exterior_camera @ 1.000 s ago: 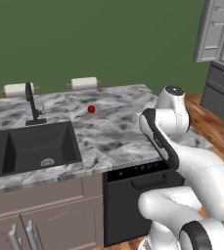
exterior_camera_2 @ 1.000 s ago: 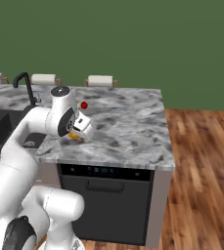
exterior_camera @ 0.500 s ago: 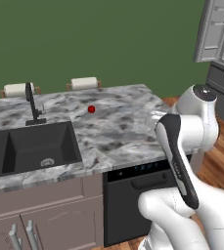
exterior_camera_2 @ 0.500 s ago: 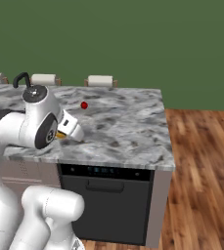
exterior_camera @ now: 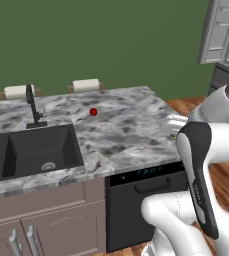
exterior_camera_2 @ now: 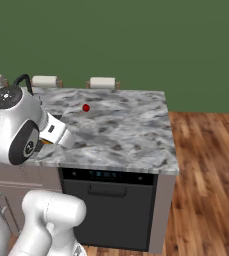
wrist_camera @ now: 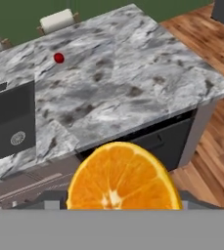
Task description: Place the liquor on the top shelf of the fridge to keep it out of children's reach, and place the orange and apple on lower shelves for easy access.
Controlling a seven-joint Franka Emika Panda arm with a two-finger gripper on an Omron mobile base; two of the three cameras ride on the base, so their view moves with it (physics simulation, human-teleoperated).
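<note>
the orange (wrist_camera: 119, 178) sits right at the base of the hand view, held between the fingers, which stand partly open around it; a sliver of it shows by the wrist in the right base view. the step in hand looks like carrying it to the fridge (exterior_camera: 224, 35), so keep the grip steady and the swing slow. the apple (exterior_camera: 93, 112) waits on the worktop (exterior_camera: 131, 130), well apart. the sink (exterior_camera: 31, 152) and faucet (exterior_camera: 33, 105) lie left, out of the way.
</note>
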